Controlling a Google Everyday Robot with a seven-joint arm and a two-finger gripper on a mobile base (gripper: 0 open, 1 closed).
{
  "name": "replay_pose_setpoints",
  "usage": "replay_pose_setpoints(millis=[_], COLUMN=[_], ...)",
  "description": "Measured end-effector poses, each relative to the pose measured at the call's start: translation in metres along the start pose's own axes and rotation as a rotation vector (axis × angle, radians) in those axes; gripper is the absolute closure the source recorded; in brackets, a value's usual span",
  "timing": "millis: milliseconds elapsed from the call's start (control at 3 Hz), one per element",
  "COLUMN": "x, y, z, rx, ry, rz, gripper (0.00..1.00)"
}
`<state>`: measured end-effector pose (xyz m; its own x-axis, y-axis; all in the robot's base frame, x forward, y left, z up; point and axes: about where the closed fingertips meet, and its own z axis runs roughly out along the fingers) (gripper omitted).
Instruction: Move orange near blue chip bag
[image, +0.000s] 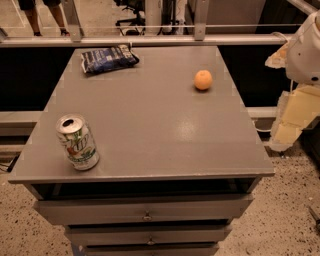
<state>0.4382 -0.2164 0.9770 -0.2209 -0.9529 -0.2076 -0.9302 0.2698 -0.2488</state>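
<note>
Grey drawer cabinet (150, 130) up front, green-and-white soda can (78, 142) upright on its near-left corner. Small round matte orange (203, 80) sits far right, closest item to gripper (292, 120), apart from it. Crinkled dark blue chip bag (108, 58) far left, well apart from orange. Gripper hangs off cabinet's right side, fully open.

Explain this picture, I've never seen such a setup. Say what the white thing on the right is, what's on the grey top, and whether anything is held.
One camera looks down on a grey drawer cabinet. The white shape at the right edge is the robot's arm; its pale gripper hangs beside the cabinet, off the top, touching none of the things. On the top: an orange back right, a blue chip bag back left, an opened soda can standing front left.
</note>
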Motion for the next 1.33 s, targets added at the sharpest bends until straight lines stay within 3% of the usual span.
replay_pose_setpoints(millis=[333, 667, 1333], x=[0.0, -0.001, -0.019], y=[0.0, -0.016, -0.11], z=[0.0, 0.018, 0.096], rx=[0.0, 0.039, 0.093], ry=[0.0, -0.026, -0.246], rz=[0.0, 0.018, 0.103], gripper=[0.0, 0.0, 0.0])
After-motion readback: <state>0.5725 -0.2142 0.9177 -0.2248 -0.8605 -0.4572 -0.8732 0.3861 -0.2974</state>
